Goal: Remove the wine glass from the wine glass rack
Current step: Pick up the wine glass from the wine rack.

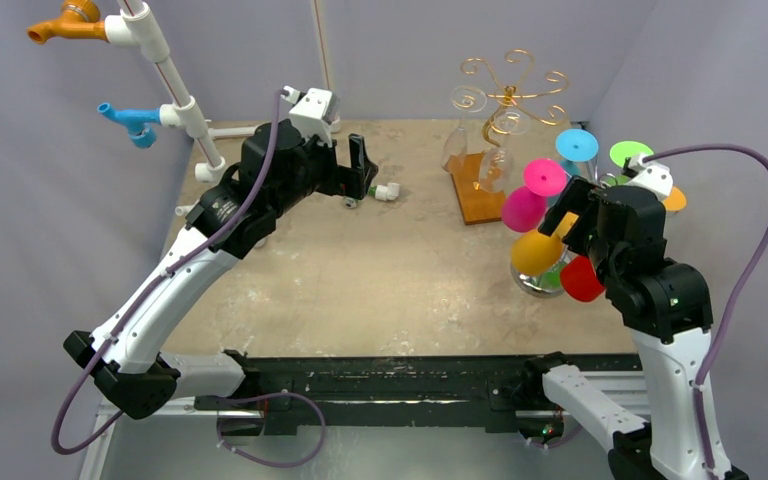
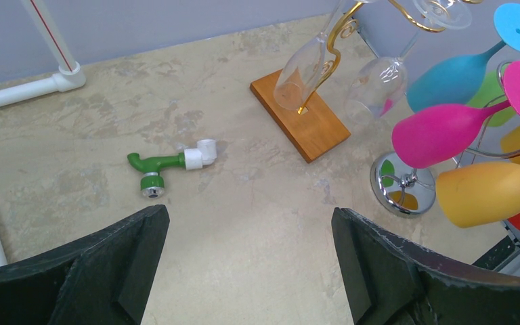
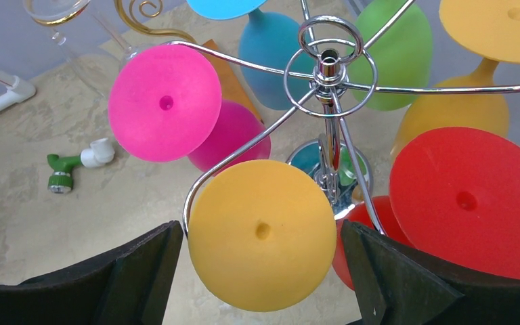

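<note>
Right gripper (image 3: pixel 261 284) stood open, facing yellow glass (image 3: pixel 261 233); left gripper (image 2: pixel 250 271) open too; risk: jaw could knock red glass (image 3: pixel 467 203) at 3 o'clock, tipping rack (image 3: pixel 328 68).

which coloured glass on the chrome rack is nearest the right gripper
The yellow glass between the pink glass and red glass; its foot faces the open right gripper.
</note>
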